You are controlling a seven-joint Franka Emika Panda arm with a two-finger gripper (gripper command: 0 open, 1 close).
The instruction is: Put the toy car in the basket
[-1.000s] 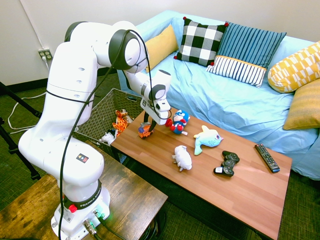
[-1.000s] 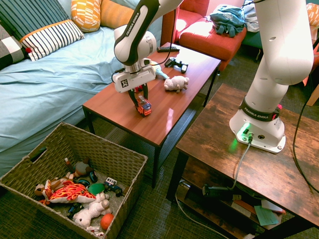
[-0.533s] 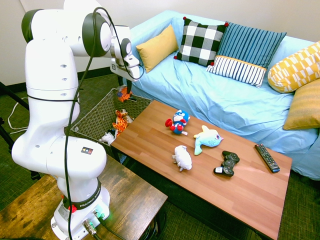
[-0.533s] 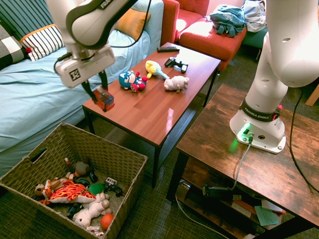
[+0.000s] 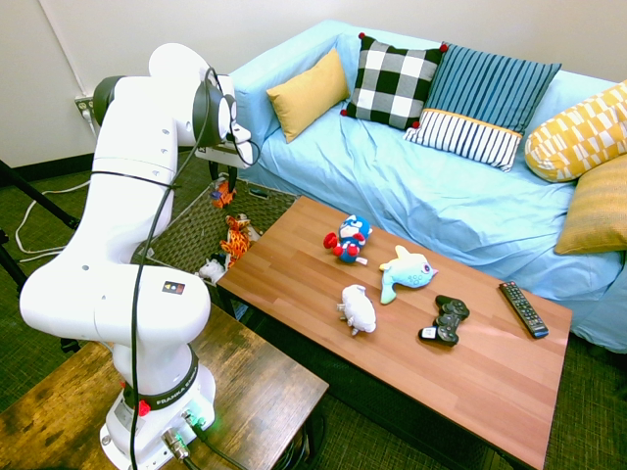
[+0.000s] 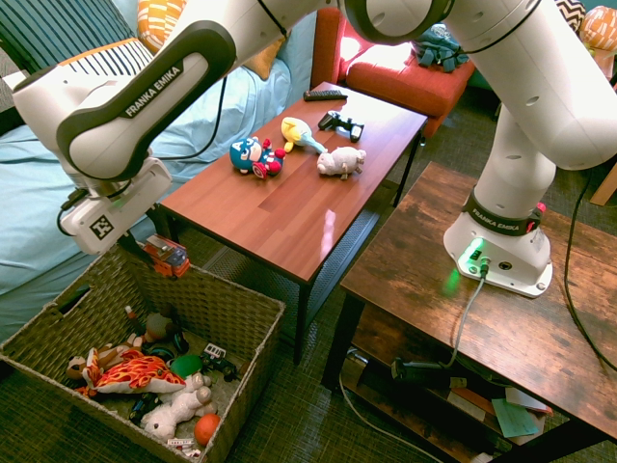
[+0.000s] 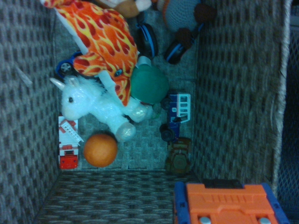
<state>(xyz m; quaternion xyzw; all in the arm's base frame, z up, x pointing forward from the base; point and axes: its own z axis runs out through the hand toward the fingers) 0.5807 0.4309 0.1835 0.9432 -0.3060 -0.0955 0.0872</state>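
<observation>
The gripper [image 6: 149, 253] is clenched on the small orange-red toy car with blue parts [image 6: 168, 257], holding it up near the rim of the large rectangular grey-brown woven wicker basket [image 6: 253, 297]; the car has not been let go. In the basket lie a flame-patterned orange, red and yellow plush [image 7: 105, 39], a fluffy white plush animal with a pale horn [image 7: 93, 103], a round orange ball [image 7: 100, 150], a rounded green object [image 7: 149, 84], a blue and white toy vehicle [image 7: 178, 113] and a red and white toy truck with a ladder [image 7: 68, 143]. Beside the basket stands the brown wooden tabletop [image 5: 421, 362]. Seen from the first exterior view, it carries a blue, red and white plush figure [image 5: 349, 239] at far left, a pale blue and yellow plush dolphin [image 5: 407, 273] right of it, a white plush animal [image 5: 358, 309] nearer the front, a black game controller [image 5: 446, 320], and a dark remote control [image 5: 524, 309] at right.
</observation>
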